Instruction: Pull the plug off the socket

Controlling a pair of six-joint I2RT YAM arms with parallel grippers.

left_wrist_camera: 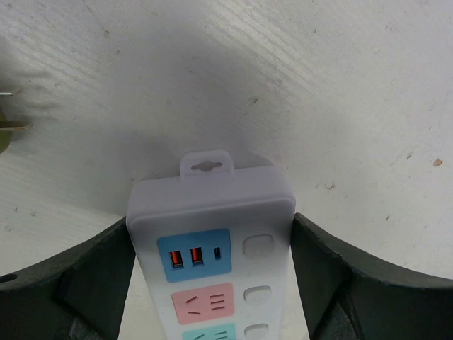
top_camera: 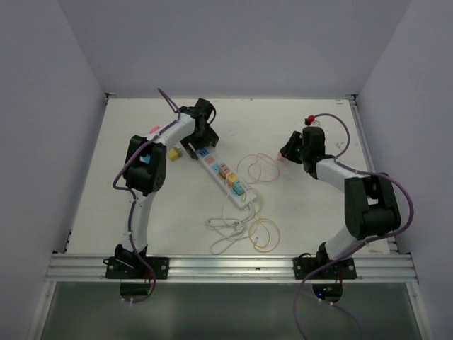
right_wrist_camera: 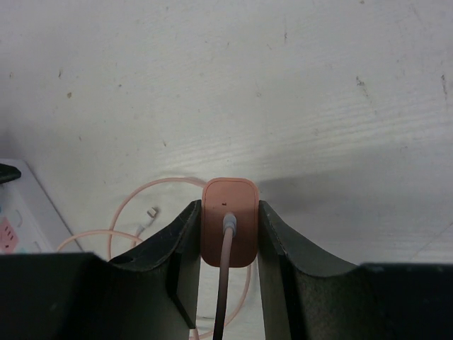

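Plug (right_wrist_camera: 228, 227) in right gripper (right_wrist_camera: 228, 207), apart from socket (left_wrist_camera: 212, 212)

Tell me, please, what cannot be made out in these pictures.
Plug: prongs, right wrist view, hidden behind its own body.
Socket: lower outlets, left wrist view, cut off by the bottom edge.

Bright, diffuse light with soft shadows; focus is sharp.
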